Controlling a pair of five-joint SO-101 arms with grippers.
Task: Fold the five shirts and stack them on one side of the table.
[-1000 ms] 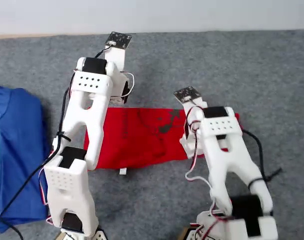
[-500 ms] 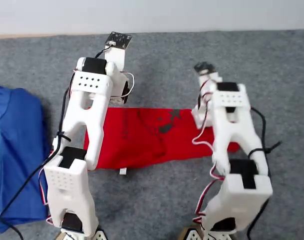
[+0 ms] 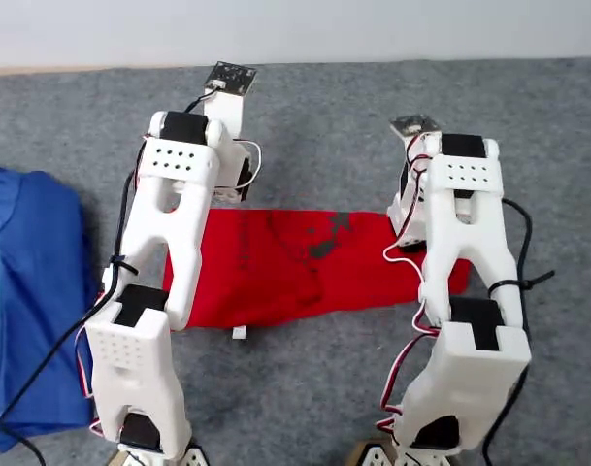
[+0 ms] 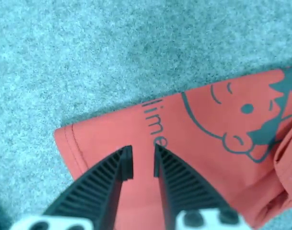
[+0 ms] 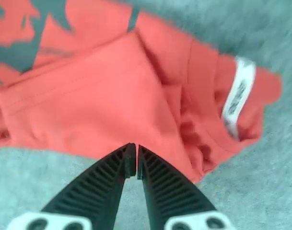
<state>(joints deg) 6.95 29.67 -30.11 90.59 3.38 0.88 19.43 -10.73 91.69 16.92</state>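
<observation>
A red shirt (image 3: 276,262) lies flat across the middle of the grey table, folded into a wide band, with a dark cartoon print (image 4: 232,129) on it. My left gripper (image 4: 141,160) hangs just above the shirt's far left corner, its fingers a narrow gap apart with nothing between them. My right gripper (image 5: 133,154) is shut, its tips meeting at the folded edge of the shirt's right end, near the collar and its white label (image 5: 239,96). I see no cloth pinched between them. Both arms cover parts of the shirt in the high view.
A pile of blue shirts (image 3: 33,291) lies at the left edge of the table, with a lighter blue one under it. A small white tag (image 3: 239,333) pokes out below the red shirt's near edge. Bare grey felt (image 3: 547,126) lies beyond and right of the arms.
My right arm has moved away toward the back and a little to the right, over the shirt's right part. The left arm and the red shirt have stayed where they were.
</observation>
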